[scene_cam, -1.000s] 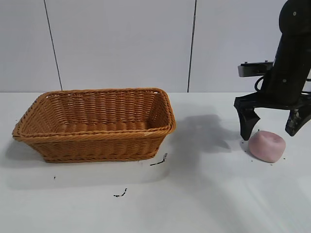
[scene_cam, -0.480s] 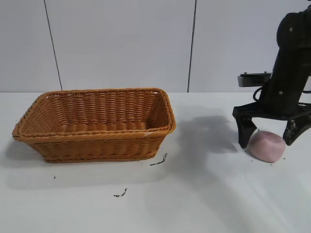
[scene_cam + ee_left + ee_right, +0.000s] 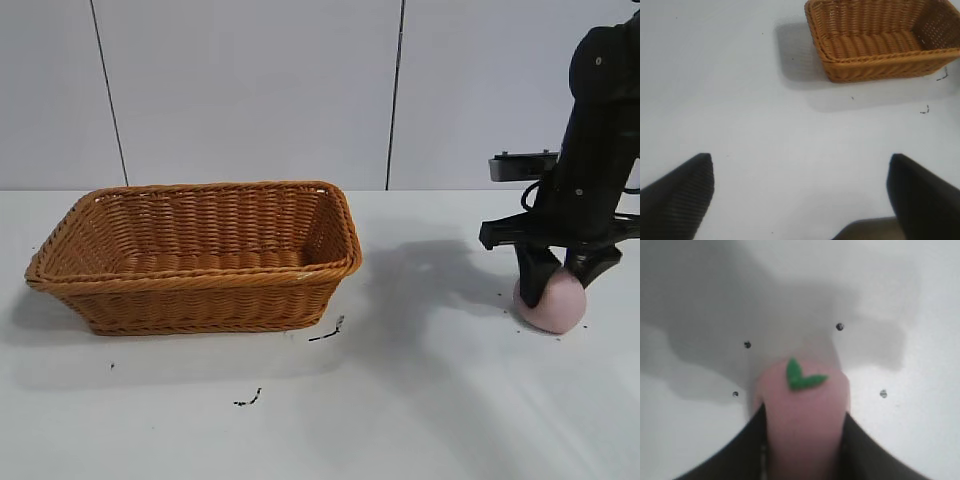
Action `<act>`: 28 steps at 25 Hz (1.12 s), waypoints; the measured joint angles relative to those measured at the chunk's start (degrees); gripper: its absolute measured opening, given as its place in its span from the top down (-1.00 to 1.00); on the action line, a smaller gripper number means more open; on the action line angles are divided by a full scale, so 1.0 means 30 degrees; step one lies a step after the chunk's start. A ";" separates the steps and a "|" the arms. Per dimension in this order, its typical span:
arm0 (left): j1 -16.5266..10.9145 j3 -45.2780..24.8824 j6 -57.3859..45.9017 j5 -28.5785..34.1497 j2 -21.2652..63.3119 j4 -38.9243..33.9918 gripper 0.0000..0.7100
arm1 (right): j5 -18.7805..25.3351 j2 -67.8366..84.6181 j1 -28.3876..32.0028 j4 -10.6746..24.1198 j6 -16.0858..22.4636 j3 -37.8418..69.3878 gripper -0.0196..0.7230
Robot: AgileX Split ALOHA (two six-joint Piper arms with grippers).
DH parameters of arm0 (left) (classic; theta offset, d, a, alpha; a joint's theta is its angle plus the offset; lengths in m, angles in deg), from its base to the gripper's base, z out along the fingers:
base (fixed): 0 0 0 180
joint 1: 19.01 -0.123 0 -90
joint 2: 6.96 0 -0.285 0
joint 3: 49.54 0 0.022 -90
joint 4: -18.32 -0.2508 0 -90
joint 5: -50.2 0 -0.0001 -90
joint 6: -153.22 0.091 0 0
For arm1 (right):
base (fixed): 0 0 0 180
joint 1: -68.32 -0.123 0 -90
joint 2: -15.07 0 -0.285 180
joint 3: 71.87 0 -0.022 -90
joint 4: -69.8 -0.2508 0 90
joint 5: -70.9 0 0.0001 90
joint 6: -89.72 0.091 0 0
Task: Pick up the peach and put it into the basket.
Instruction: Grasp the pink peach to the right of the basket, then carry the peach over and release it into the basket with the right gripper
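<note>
Your right gripper (image 3: 556, 283) is down on the peach (image 3: 551, 305) at the right side of the tabletop (image 3: 420, 400). The jaws are clamped on it: one dark finger (image 3: 534, 281) presses its left flank and the other its right, with the pink body bulging out below and between them. The peach itself rests on the tabletop, well apart from the basket (image 3: 195, 255).

Look through your right wrist view and you see the same grip from above. The peach (image 3: 804, 415) fills the gap between the two dark fingers (image 3: 747, 450), touching both, and its green leaf (image 3: 801, 376) sits on the end that pokes out beyond the fingertips. A few small dark specks (image 3: 840, 326) dot the tabletop around it.

The basket stands upright at the left of the tabletop, its inside showing only woven wicker. Some black scuff marks (image 3: 328, 332) lie just in front of its right corner, and another (image 3: 248, 400) a little nearer you.

Your left gripper (image 3: 800, 195) is out of the exterior view. Its own camera shows the jaws wide apart over bare tabletop, holding nothing, with the basket (image 3: 880, 40) farther off.
</note>
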 joint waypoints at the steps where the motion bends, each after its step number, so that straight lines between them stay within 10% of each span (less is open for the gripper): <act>1: 0.0000 0.0000 0.0000 0.0000 0.0000 0.0000 -0.95 | 0.0217 0.0235 0.0000 0.0000 0.0000 -0.0186 0.88; 13: 0.0000 0.0000 0.0000 0.0000 0.0000 0.0000 -0.95 | 0.4037 0.2882 -0.0383 0.0000 -0.0042 -0.6168 0.88; 28: 0.0000 0.0000 0.0000 0.0000 0.0000 0.0000 -0.95 | 0.3742 -0.0971 -0.7567 0.0000 -0.0281 -1.5008 0.88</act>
